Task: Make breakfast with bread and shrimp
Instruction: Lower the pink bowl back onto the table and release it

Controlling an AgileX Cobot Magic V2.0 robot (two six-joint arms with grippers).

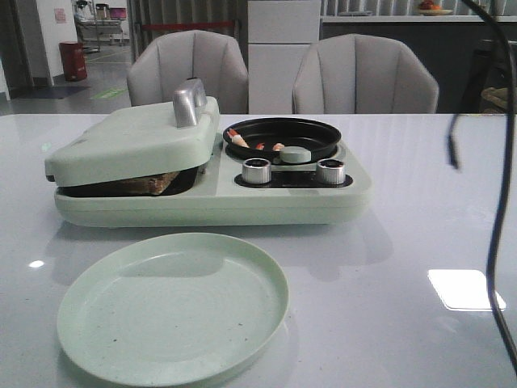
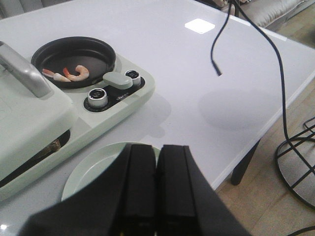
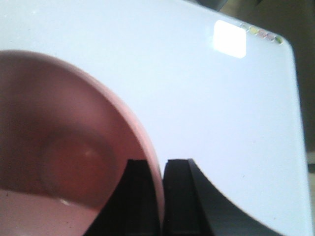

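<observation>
The bread (image 1: 158,183) shows only as a brown-crusted edge in the gap under the closed lid (image 1: 133,137) of the pale green breakfast maker; it also peeks out in the left wrist view (image 2: 52,146). Several small orange-white shrimp (image 1: 257,146) lie in the maker's round black pan (image 1: 319,136), also seen in the left wrist view (image 2: 69,74). My left gripper (image 2: 157,160) is shut and empty, above the near edge of a pale green plate (image 2: 91,169). My right gripper (image 3: 162,169) is shut on the rim of a pink bowl (image 3: 59,147), one finger inside, one outside. Neither gripper shows in the front view.
The green plate (image 1: 174,307) lies in front of the maker. Two silver knobs (image 1: 257,170) and a grey-green pan handle (image 1: 295,153) sit at the maker's front. A black cable (image 1: 455,149) hangs over the right of the white table. Two chairs stand behind.
</observation>
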